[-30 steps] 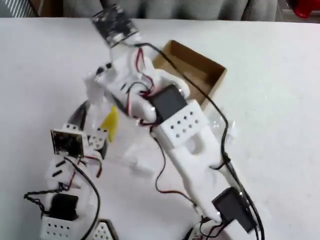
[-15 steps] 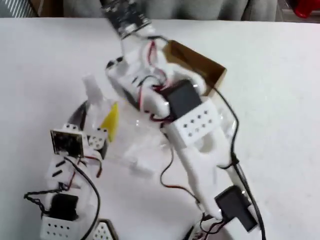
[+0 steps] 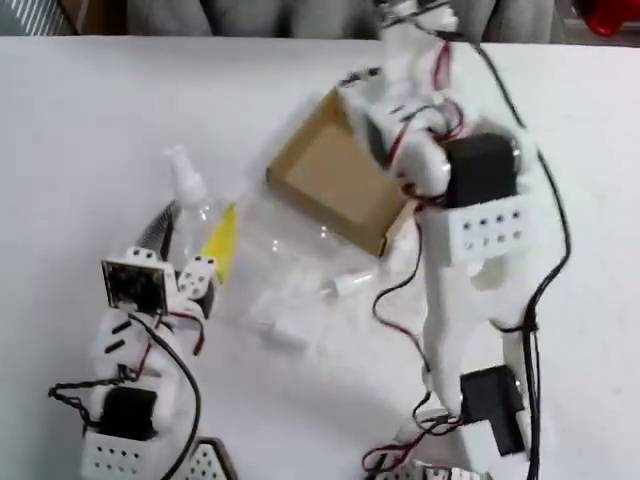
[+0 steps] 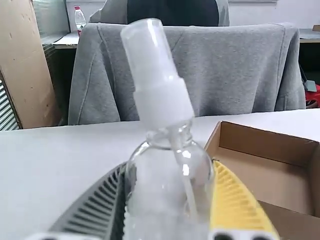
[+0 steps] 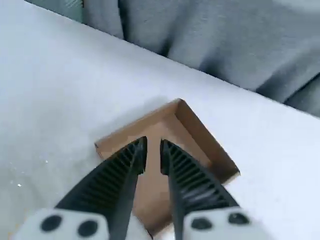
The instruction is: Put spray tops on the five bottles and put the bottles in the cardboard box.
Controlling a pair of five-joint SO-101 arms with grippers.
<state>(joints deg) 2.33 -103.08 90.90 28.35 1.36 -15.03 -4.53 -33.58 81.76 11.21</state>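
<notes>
Left gripper fingers pinch the capped bottle, centre-left of the high view | right gripper fingers nearly pressed together, empty, over cardboard box, upper centre | step: likely boxing this bottle | next: carry it right, lower between the walls, release

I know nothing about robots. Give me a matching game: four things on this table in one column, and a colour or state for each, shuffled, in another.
Things:
1. spray bottle
2. cardboard box
3. left gripper
4. right gripper

Descriptions:
A. black fingers, holding nothing
B. clear, with a white spray top on
C. brown, open on top
D. one yellow finger and one grey, clamping the bottle

Pairs: 1-B, 2-C, 3-D, 4-A
</notes>
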